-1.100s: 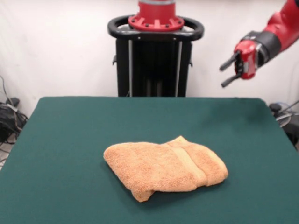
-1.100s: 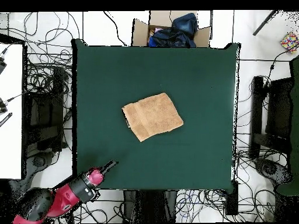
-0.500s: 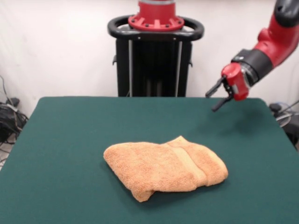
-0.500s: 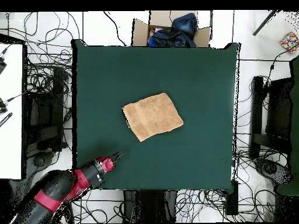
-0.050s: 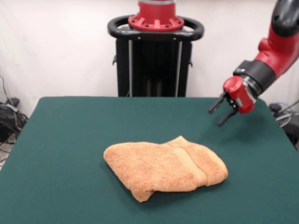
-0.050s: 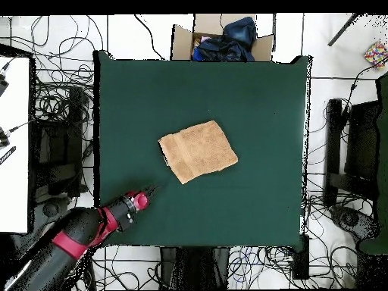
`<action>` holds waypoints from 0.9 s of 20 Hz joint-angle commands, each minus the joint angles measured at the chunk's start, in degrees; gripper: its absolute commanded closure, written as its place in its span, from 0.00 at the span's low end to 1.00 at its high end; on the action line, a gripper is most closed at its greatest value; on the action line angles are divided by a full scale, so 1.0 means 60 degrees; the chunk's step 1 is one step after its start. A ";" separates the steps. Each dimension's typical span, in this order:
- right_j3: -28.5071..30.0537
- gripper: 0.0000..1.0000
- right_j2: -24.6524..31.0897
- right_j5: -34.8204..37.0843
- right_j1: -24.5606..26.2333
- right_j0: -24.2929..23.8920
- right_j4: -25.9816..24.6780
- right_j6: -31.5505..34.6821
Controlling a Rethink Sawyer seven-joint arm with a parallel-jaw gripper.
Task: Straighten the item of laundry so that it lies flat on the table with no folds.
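At table (image 5: 65,140) centre, the folded towel (image 5: 164,167) waits; my gripper (image 5: 223,110) hovers at two o'clock, prongs spread. I judge a thick-edge pinch could lift both layers together.

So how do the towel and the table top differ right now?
The towel is orange-tan and looped; the table is dark green and smooth. The towel is folded over with a raised edge; the table lies flat. The towel covers only a small middle patch of the far wider table. Both are roughly rectangular.

No legible text, labels or numbers
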 commanded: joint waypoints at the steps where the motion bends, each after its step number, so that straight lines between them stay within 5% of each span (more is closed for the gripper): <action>1: -0.1735 0.00 0.1567 -0.0879 0.0295 -0.0534 0.0995 0.1976; 18: -0.2393 0.00 0.1676 0.1161 0.0894 -0.0994 0.0781 0.1474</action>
